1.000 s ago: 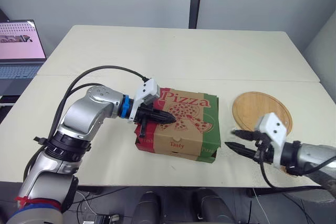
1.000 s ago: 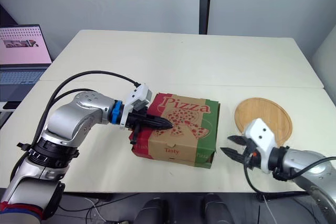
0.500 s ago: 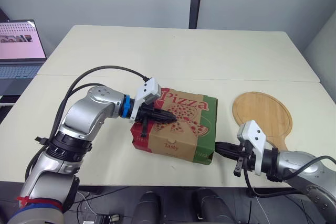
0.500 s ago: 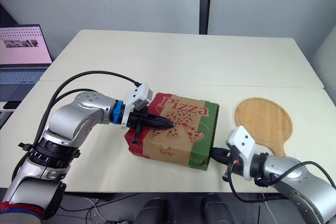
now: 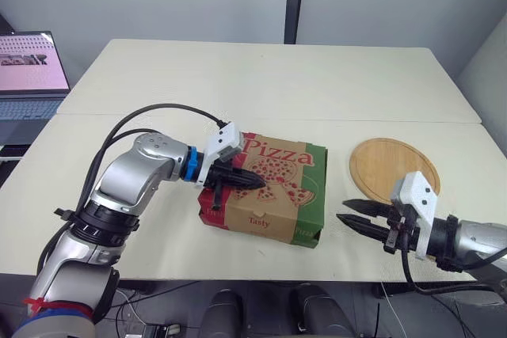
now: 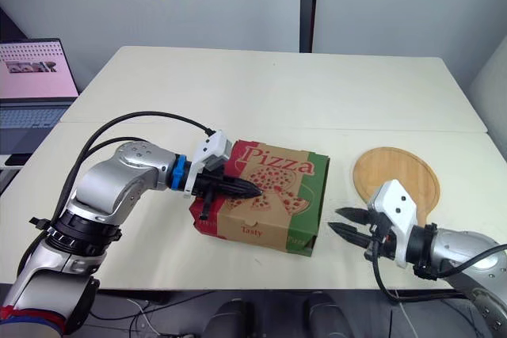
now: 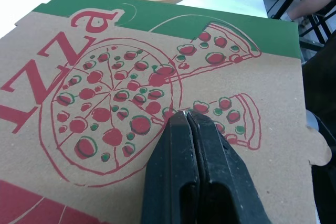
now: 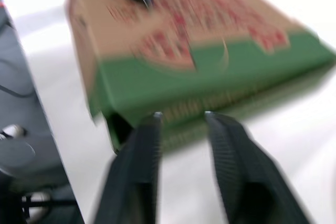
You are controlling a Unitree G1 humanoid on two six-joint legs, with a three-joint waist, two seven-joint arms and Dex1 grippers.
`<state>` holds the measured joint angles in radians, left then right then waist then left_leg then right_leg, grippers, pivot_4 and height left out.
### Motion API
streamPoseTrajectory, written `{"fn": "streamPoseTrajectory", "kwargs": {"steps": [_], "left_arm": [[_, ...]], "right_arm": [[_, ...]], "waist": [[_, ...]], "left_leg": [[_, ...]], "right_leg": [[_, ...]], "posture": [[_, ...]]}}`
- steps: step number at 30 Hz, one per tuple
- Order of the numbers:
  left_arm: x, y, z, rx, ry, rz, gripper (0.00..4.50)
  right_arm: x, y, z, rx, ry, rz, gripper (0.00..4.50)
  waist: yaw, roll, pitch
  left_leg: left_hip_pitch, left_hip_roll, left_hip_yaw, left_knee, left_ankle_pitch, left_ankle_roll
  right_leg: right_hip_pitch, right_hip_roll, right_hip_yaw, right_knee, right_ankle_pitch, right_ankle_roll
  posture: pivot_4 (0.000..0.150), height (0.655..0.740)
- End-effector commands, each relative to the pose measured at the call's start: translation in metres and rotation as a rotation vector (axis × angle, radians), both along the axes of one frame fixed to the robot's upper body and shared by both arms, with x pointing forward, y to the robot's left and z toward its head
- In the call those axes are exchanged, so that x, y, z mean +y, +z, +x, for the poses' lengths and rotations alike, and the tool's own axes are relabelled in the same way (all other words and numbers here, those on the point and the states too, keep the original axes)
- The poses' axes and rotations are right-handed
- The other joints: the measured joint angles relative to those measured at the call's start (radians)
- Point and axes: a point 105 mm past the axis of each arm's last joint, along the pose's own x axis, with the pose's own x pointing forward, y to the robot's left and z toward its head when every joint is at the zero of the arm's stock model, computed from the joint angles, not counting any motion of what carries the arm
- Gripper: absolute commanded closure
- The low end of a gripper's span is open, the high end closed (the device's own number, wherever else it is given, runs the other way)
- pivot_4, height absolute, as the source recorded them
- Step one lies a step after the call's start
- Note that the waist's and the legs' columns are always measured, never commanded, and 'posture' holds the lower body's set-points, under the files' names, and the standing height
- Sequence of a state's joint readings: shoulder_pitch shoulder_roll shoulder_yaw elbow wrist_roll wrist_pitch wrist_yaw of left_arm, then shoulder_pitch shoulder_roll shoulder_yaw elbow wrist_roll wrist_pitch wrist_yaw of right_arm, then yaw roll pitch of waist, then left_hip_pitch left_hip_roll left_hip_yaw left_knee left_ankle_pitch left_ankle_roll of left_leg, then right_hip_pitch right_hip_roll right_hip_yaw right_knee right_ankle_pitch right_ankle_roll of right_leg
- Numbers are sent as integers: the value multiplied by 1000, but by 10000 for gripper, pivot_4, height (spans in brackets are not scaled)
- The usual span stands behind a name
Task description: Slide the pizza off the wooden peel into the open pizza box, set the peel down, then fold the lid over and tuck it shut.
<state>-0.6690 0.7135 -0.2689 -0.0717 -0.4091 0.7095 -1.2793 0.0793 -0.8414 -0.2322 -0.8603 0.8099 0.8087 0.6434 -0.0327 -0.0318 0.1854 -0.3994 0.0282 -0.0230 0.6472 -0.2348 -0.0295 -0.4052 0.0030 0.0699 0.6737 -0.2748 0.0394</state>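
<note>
The pizza box (image 5: pixel 273 187) lies with its printed lid folded down, near the table's front edge. My left gripper (image 5: pixel 257 180) is shut and presses its tips on the lid's pizza drawing (image 7: pixel 121 108). My right gripper (image 6: pixel 339 221) is open, hovering just right of the box's green front corner (image 8: pixel 210 85), apart from it. The round wooden peel (image 5: pixel 394 169) lies flat on the table to the right of the box, bare of pizza.
A laptop (image 5: pixel 30 73) sits on a separate stand at the far left. The white table (image 5: pixel 277 85) stretches wide behind the box. A seam runs across it. The front edge is close under my right gripper.
My right gripper has pulled back to the right, away from the box's front corner it was touching half a second ago. The left gripper stays pressed on the lid.
</note>
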Motion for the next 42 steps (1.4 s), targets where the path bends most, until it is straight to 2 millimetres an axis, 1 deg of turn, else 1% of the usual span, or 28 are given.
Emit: {"fn": "streamPoseTrajectory", "kwargs": {"steps": [1,2,4,6,8,12,17,20,24,27,30,34,36,37,39,41,42], "left_arm": [[-2,10,0,-46,-21,-3,45000],[-3,10,0,-48,-23,-5,45000],[-3,12,0,-50,-25,-6,45000],[-3,13,0,-52,-27,-7,45000],[-3,14,-1,-54,-33,-8,45000],[-3,14,-4,-53,-52,-3,45000],[-2,14,-7,-51,-65,10,45000],[0,11,-8,-47,-67,19,45000],[6,2,-7,-39,-40,45,45000],[11,-6,-5,-41,-19,64,45000],[14,-8,-4,-40,0,64,45000],[15,-8,-1,-49,9,62,45000],[14,-6,0,-55,14,59,45000],[14,-6,0,-56,15,58,45000],[14,-5,1,-60,15,57,45000],[14,-5,2,-63,17,57,45000],[14,-5,2,-64,17,56,45000]], "right_arm": [[23,1,-5,-76,82,-61,15286],[26,-4,-5,-95,103,-115,12114],[29,-10,-4,-113,127,-169,12114],[33,-11,-3,-126,136,-168,12114],[38,-11,2,-152,128,-168,12114],[40,-16,15,-203,87,-189,12114],[42,-19,21,-228,74,-195,12114],[43,-22,21,-224,75,-195,12114],[42,-27,16,-206,70,-197,12114],[40,-21,10,-196,53,-153,12114],[31,-10,4,-161,23,-90,12114],[7,-3,2,-61,-35,-28,12114],[-7,-1,5,-31,-77,-14,12114],[-11,0,5,-23,-89,-10,12114],[-20,-9,9,-14,-109,-75,12114],[-22,-22,11,-12,-99,-154,12114],[-21,-28,11,-16,-84,-181,13837]], "waist": [[0,0,0],[0,0,0],[1,0,0],[1,0,0],[2,0,0],[0,0,0],[1,0,0],[0,0,0],[1,0,0],[2,0,0],[2,0,0],[2,-1,-1],[1,-1,-1],[1,-1,-1],[0,-1,-1],[0,-1,-1],[0,-1,-1]], "left_leg": [[0,0,0,0,0,0],[0,0,0,0,0,0],[0,0,0,0,0,0],[-1,0,0,0,0,0],[-1,0,0,0,0,0],[0,0,0,0,0,0],[0,0,0,0,0,0],[0,0,0,0,0,0],[0,0,0,1,0,0],[0,0,0,1,0,0],[0,0,0,1,0,0],[0,0,0,1,0,0],[1,0,0,1,0,0],[1,0,0,1,0,0],[1,0,0,1,0,0],[1,0,1,1,0,0],[1,0,1,1,0,0]], "right_leg": [[0,0,0,0,0,0],[0,0,0,0,0,0],[0,0,0,0,0,0],[-1,0,0,0,0,0],[-1,0,0,0,0,0],[-1,0,0,0,0,0],[-1,0,0,1,0,-1],[-1,0,0,1,0,-1],[-1,0,0,1,0,-1],[-1,0,0,1,0,-1],[-1,0,0,1,0,-1],[0,0,0,2,0,-1],[0,0,0,2,0,-1],[0,0,0,3,0,-1],[0,0,0,3,-1,-1],[0,0,1,3,-1,-1],[0,0,1,3,-1,-1]], "posture": [[1500,7306],[1500,7306],[1500,7306],[1500,7306],[1500,7306],[1500,7306],[1500,7306],[1500,7306],[1500,7306],[1500,7306],[1500,7306],[1500,7306],[1500,7306],[1500,7306],[1500,7306],[1500,7306],[1500,7306]]}}
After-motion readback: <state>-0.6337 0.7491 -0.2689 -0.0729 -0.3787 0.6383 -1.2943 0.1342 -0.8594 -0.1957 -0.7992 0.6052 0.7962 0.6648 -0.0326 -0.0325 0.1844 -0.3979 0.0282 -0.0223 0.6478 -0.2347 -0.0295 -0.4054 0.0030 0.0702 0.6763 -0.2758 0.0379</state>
